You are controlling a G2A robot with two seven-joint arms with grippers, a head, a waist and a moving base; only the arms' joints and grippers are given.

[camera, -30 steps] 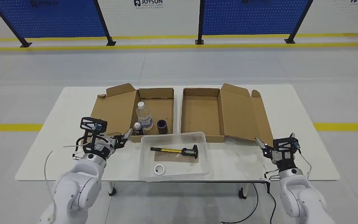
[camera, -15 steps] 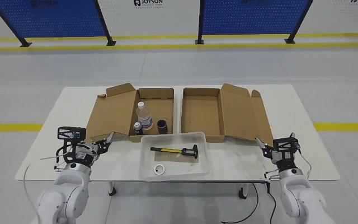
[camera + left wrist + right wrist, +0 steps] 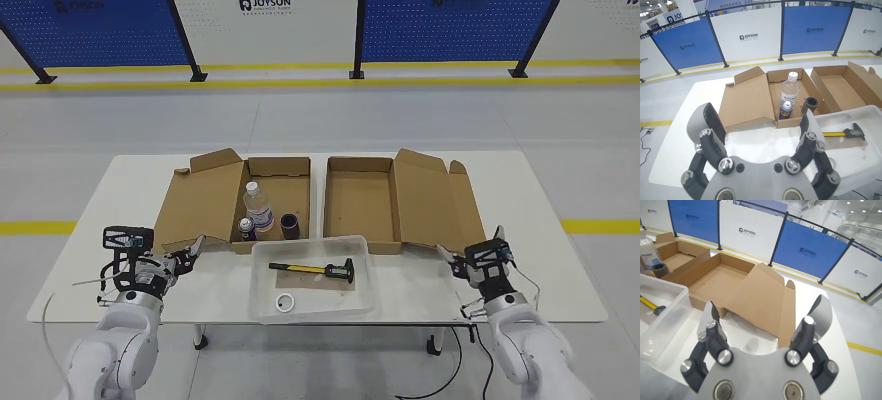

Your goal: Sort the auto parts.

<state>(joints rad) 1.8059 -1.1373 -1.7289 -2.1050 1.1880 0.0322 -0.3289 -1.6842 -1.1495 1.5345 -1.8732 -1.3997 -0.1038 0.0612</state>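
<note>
Our left gripper [image 3: 758, 113] hangs at 8 o'clock over the table [image 3: 560, 230], jaws spread wide with nothing between them. One finger [image 3: 810, 130] hides the tip of the caliper [image 3: 848, 133] beam. Our right gripper [image 3: 764, 302], at 4 o'clock, is equally wide apart and holds nothing. From its wrist the clear bottle [image 3: 646, 251] is cut off at the edge, and the caliper shows plainly over the rim of the plastic tray [image 3: 262, 300].

That tray sits at 6 o'clock. In it lie the caliper, yellow beam with black head, and a white ring [image 3: 286, 301]. At 11 o'clock the left box [image 3: 290, 192] holds the bottle, a blue spray can [image 3: 245, 228] and a dark sleeve [image 3: 290, 224], all upright. The right box [image 3: 355, 205] lies at 1 o'clock.

Since half a second ago our right gripper has shifted inward toward the tray; the left has kept its place.
</note>
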